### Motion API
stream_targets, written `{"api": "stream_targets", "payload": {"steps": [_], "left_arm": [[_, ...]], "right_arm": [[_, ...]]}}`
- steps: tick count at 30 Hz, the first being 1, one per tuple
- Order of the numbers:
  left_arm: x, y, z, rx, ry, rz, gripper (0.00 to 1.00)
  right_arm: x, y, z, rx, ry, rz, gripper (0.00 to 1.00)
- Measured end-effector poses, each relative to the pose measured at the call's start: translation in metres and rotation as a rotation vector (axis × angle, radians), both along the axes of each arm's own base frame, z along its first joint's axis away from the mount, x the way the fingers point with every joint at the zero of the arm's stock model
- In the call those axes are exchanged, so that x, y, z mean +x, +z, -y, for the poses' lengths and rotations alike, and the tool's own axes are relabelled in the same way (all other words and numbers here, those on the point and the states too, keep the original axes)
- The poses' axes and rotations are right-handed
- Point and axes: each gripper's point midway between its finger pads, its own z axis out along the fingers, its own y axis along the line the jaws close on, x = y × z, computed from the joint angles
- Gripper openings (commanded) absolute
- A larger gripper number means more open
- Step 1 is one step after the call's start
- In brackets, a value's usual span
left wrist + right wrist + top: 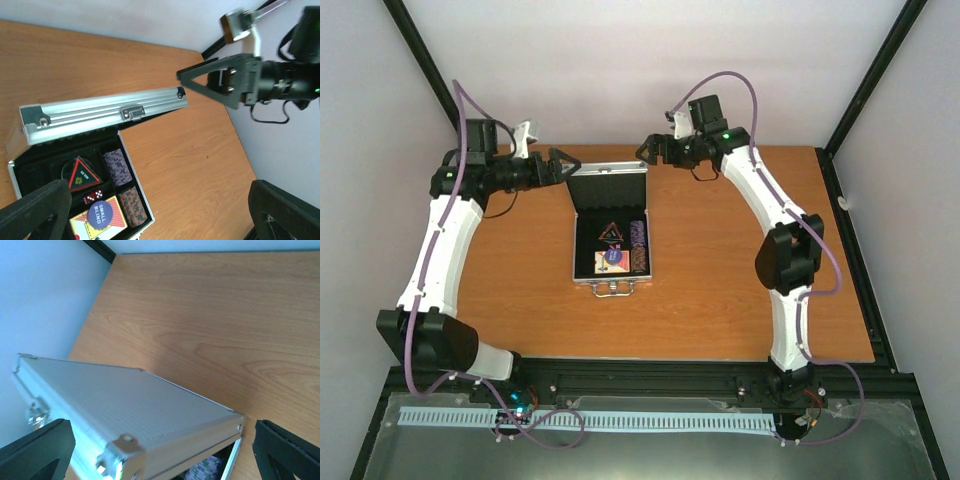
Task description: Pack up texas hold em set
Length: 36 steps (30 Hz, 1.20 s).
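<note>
The silver case [574,250] lies open mid-table, its lid [607,190] raised at the far side. In the black foam are two dark chip stacks [117,167], a black triangle [80,174], red dice [93,196] and the pink-orange card box [112,222] with a blue "small blind" disc [101,214] on it. My left gripper [565,165] is open and empty, just left of the lid's top edge. My right gripper [648,150] is open and empty, just behind the lid's right corner. The right wrist view shows the lid's ribbed outer face [125,405] between the fingers.
The wooden table [720,290] ends at white walls with black frame posts [425,60] at the back corners. The right gripper [200,82] shows in the left wrist view just beyond the lid's corner. The case handle [610,289] faces the arm bases.
</note>
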Motion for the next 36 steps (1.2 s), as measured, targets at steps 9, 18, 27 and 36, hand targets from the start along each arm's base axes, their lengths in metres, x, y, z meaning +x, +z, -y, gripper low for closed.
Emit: {"api": "stream_targets", "payload": {"steps": [9, 18, 27, 36], "left_arm": [[0.008, 0.027, -0.006, 0.025, 0.039, 0.058, 1.00], [0.017, 0.022, -0.007, 0.032, 0.046, 0.043, 1.00], [0.018, 0.021, -0.007, 0.033, 0.048, 0.040, 1.00], [0.022, 0.001, -0.007, 0.035, 0.054, -0.007, 1.00]], "right_arm": [[0.009, -0.021, -0.012, -0.006, 0.006, -0.050, 1.00], [-0.025, -0.040, -0.009, -0.019, 0.033, -0.098, 1.00], [-0.071, -0.109, 0.012, -0.137, 0.018, -0.260, 1.00], [-0.078, -0.086, 0.022, -0.164, 0.008, -0.190, 1.00]]}}
